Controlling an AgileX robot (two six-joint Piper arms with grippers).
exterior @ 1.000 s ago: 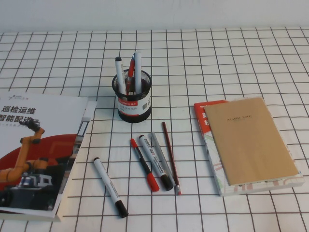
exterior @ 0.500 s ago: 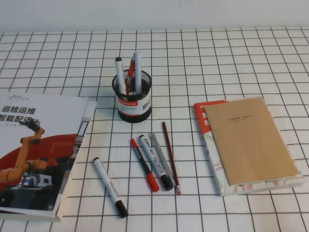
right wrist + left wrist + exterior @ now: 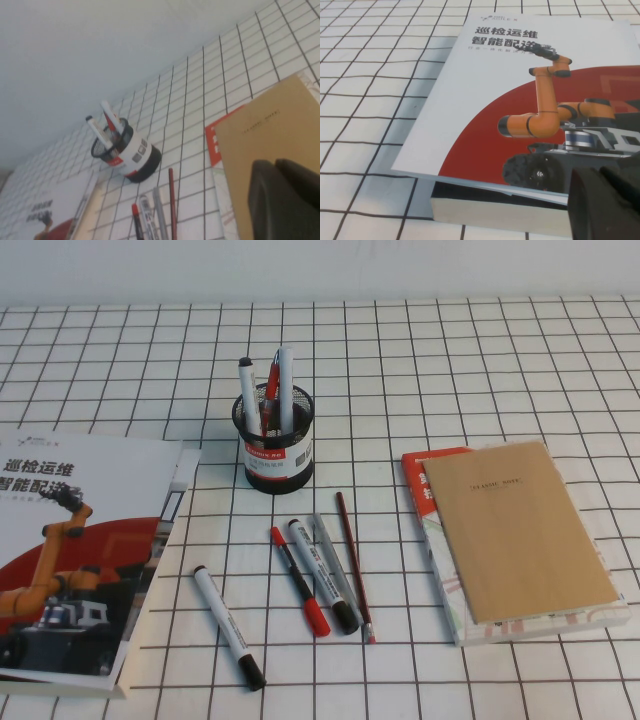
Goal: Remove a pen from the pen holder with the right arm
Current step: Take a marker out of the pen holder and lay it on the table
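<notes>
A black mesh pen holder (image 3: 277, 445) with a white label stands on the gridded table, a little left of centre. In it are two white markers (image 3: 285, 390) and a red pen (image 3: 271, 380), all upright. The right wrist view shows the holder (image 3: 131, 156) well ahead, at a distance. My right gripper (image 3: 278, 170) hangs shut short of the brown notebook (image 3: 270, 130) with nothing in it. My left gripper (image 3: 603, 176) is shut and empty short of the near edge of the robot manual (image 3: 545, 75). Neither arm appears in the high view.
Several loose pens (image 3: 320, 575) and a dark red pencil (image 3: 353, 565) lie in front of the holder, and a white marker (image 3: 228, 626) lies to their left. The manual (image 3: 70, 540) fills the left front, and the brown notebook (image 3: 515, 530) lies on a book at right.
</notes>
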